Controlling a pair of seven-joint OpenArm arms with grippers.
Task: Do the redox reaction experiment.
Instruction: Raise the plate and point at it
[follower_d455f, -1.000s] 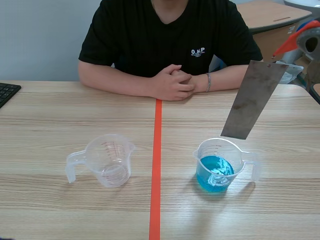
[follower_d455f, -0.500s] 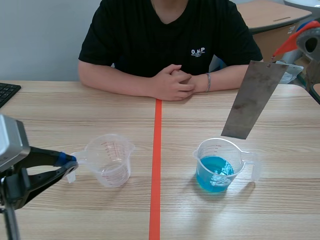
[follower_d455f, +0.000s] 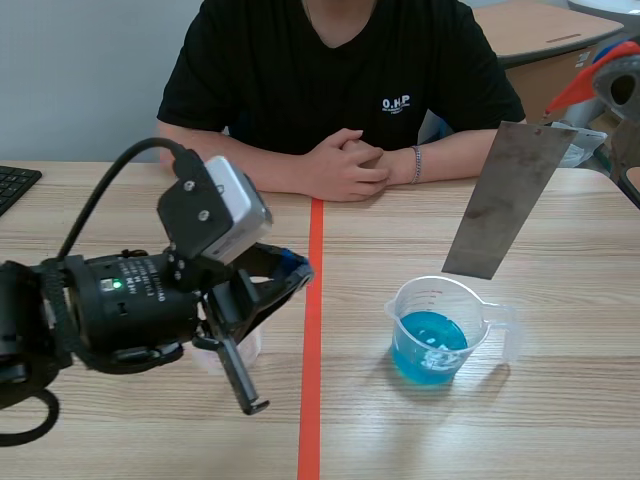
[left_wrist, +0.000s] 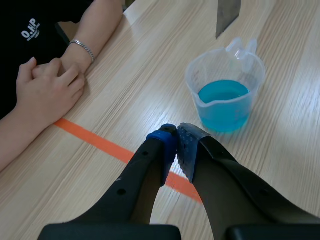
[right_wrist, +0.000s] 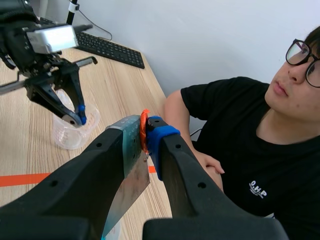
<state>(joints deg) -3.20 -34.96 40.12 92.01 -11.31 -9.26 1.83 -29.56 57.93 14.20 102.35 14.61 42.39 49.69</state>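
Observation:
A clear beaker of blue liquid (follower_d455f: 436, 332) stands right of the orange tape line, and it also lies ahead of my left gripper (left_wrist: 177, 134) as the blue-liquid beaker (left_wrist: 225, 95). The left gripper (follower_d455f: 298, 272) is shut on nothing and hangs above the table near the tape line. Its arm hides most of the empty clear beaker (right_wrist: 74, 134). My right gripper (right_wrist: 145, 131) is shut on an orange-red clip at the top of a dull grey metal plate (follower_d455f: 508, 200). The plate hangs tilted, its lower end just above the blue-liquid beaker's far rim.
A person sits across the table with clasped hands (follower_d455f: 345, 163) resting at the far edge by the tape line (follower_d455f: 312, 380). A black keyboard (follower_d455f: 14, 183) lies at the far left. The bulky left arm (follower_d455f: 120, 305) covers the table's left half.
The left arm came in from the lower left, then swung up and right over the empty beaker to the tape line. The right gripper and plate stayed put.

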